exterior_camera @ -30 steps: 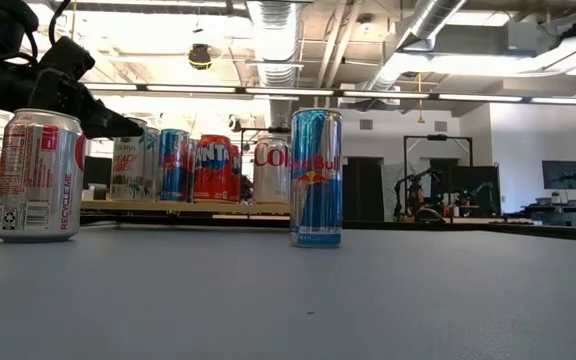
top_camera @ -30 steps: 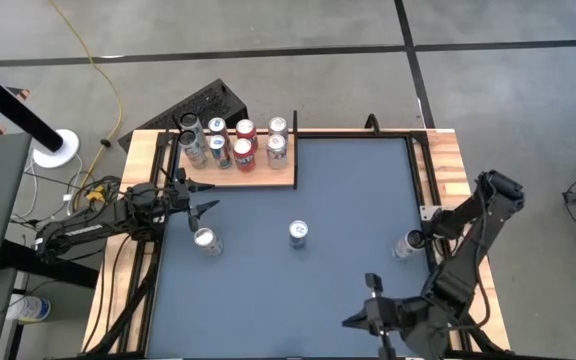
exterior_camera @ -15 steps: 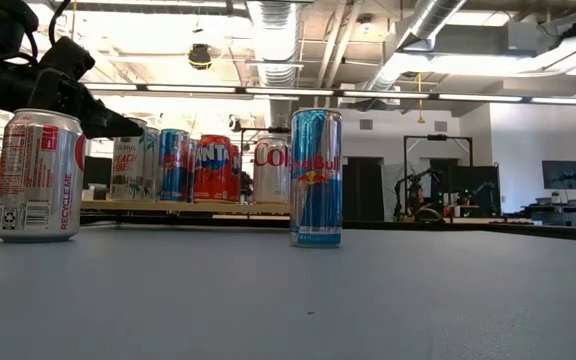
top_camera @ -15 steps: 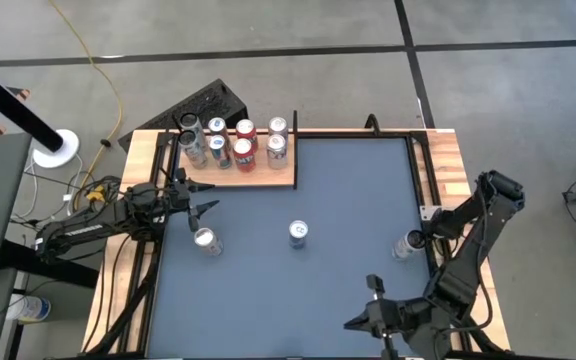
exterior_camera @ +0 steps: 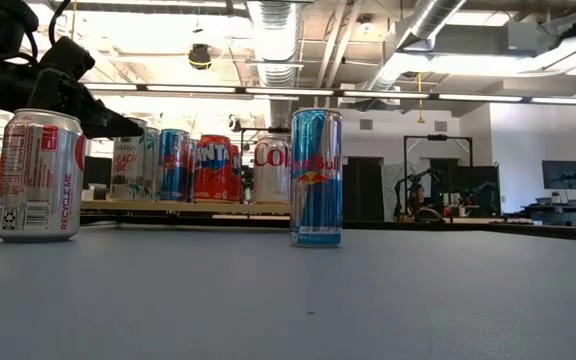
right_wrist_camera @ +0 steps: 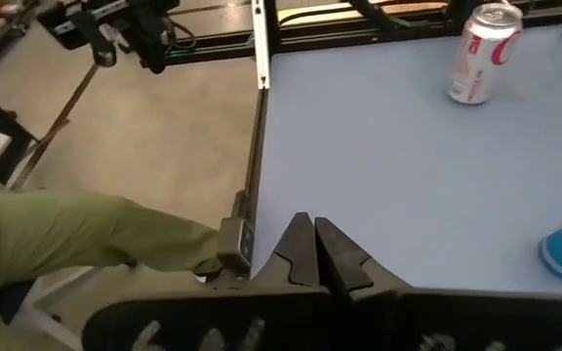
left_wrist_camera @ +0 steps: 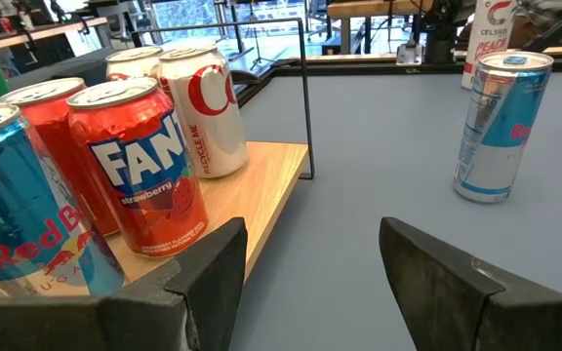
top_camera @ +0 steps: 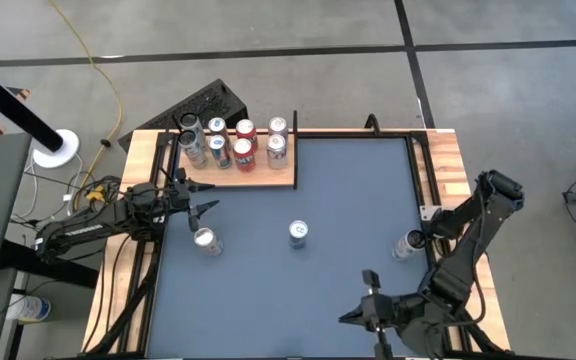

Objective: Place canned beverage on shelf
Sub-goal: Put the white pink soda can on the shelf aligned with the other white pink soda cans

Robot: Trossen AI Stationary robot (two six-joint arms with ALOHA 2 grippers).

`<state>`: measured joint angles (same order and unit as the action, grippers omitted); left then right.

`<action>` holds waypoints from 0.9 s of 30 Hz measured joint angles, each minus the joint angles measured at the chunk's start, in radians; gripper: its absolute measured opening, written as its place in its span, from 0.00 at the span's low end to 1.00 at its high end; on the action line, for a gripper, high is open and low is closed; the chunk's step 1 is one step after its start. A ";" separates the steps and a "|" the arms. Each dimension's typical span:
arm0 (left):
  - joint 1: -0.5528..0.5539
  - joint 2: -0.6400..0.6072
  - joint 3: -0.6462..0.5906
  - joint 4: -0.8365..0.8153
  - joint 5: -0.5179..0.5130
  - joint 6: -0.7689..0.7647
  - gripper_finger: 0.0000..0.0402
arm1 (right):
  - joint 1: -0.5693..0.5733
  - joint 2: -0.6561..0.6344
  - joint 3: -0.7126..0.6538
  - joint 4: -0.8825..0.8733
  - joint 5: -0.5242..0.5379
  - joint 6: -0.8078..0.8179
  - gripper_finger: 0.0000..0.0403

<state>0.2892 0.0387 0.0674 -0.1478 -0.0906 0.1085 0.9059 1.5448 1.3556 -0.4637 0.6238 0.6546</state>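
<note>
The wooden shelf (top_camera: 268, 178) stands at the table's far left corner and carries several upright cans, among them a red Fanta can (left_wrist_camera: 140, 166). Three cans stand upright on the blue tabletop: a white-and-red can (top_camera: 205, 240), a slim blue Red Bull can (top_camera: 298, 233) and a white can (top_camera: 406, 245) by the right edge. My left gripper (top_camera: 211, 198) is open and level at the left edge, just near of the shelf, with nothing between its fingers. My right gripper (top_camera: 346, 320) is shut and raised over the near edge, holding nothing.
Black rails and wooden strips (top_camera: 448, 170) edge the table. A person's leg in green trousers (right_wrist_camera: 66, 244) shows beside the table's near side. Bare tabletop (top_camera: 358, 190) lies between the shelf and the right edge.
</note>
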 joint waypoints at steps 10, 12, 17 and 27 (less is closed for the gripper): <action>0.000 0.000 0.000 0.000 0.000 0.000 0.56 | -0.040 0.000 0.000 0.001 -0.126 -0.042 0.00; 0.000 0.000 0.000 0.000 0.000 0.000 0.56 | -0.053 0.000 0.000 0.000 -0.126 -0.042 0.00; 0.000 0.000 0.000 0.000 0.000 0.000 0.56 | -0.091 0.000 0.000 -0.005 -0.130 -0.071 0.00; 0.000 0.000 0.000 0.000 0.000 0.000 0.56 | -0.270 -0.015 0.001 -0.056 -0.311 -0.088 0.00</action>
<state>0.2891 0.0387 0.0673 -0.1474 -0.0903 0.1085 0.6359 1.5299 1.3567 -0.5199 0.3128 0.5669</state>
